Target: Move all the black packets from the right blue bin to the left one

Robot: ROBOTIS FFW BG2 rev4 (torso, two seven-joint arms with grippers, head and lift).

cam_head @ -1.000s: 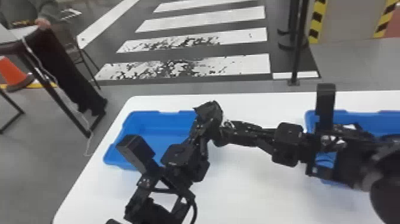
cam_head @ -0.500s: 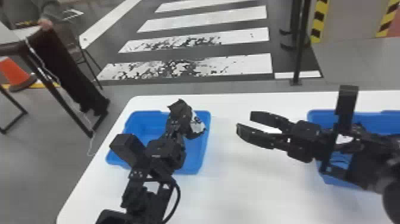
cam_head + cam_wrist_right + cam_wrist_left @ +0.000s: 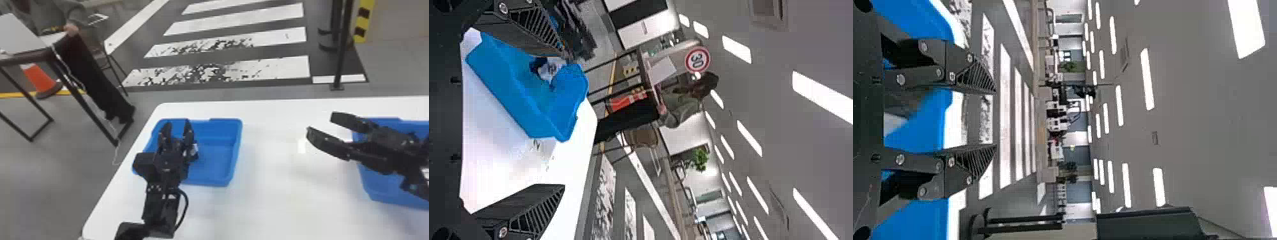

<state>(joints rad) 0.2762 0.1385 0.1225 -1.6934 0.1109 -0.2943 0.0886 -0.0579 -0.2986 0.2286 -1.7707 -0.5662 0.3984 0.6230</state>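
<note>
The left black two-fingered gripper [image 3: 177, 123] hovers over the left blue plastic bin [image 3: 212, 167], jaws parted; a black-and-white packet [image 3: 194, 150] lies inside (partly hidden by that gripper). The right black two-fingered gripper [image 3: 320, 123], also open, points from the right blue plastic bin [image 3: 380, 191] across the white table [image 3: 271, 207].
</note>
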